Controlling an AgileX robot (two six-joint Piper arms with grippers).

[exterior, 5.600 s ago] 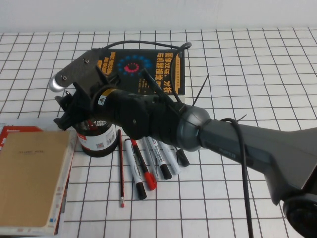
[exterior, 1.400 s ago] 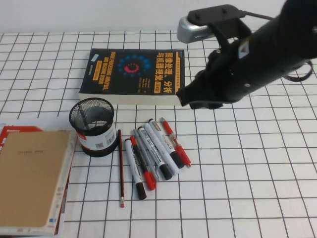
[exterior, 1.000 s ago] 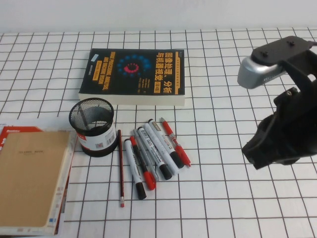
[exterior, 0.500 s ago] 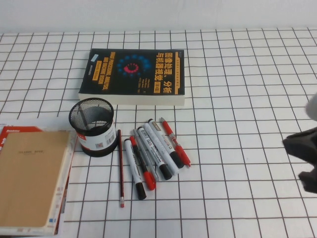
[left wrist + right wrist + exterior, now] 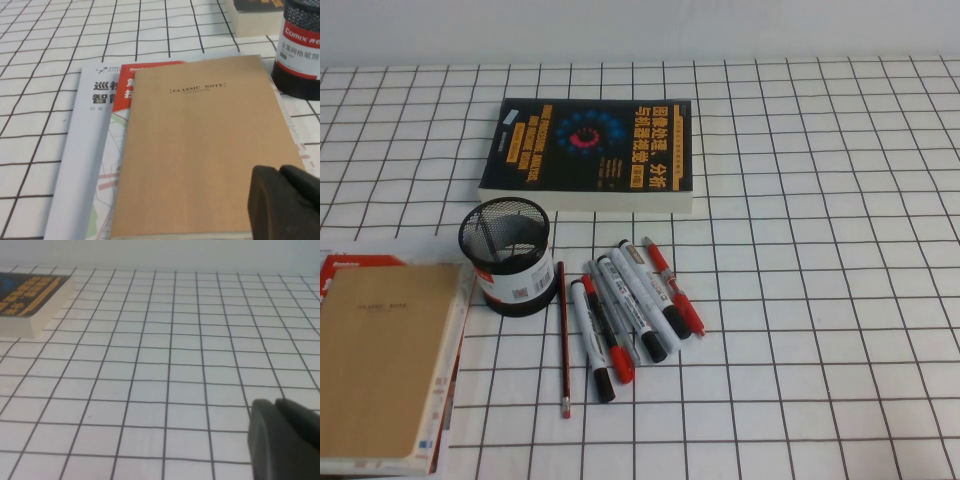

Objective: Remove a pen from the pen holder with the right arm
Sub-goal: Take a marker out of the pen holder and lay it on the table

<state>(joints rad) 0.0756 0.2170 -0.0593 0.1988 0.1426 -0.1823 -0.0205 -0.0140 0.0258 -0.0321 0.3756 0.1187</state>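
The black mesh pen holder stands upright at the table's left, and no pen sticks out above its rim. Several markers and a red pencil lie flat on the grid cloth just right of it. Neither arm shows in the high view. In the right wrist view my right gripper is shut and empty, low over bare grid cloth far from the holder. My left gripper is shut and empty above the brown notebook, with the pen holder beyond it.
A dark book lies behind the holder, and its corner shows in the right wrist view. The brown notebook rests on booklets at the front left. White grid cloth covers the right half of the table.
My right arm left the pen holder, swung right across the table and dropped out of the high view. The pens and holder have stayed in place over the last second.
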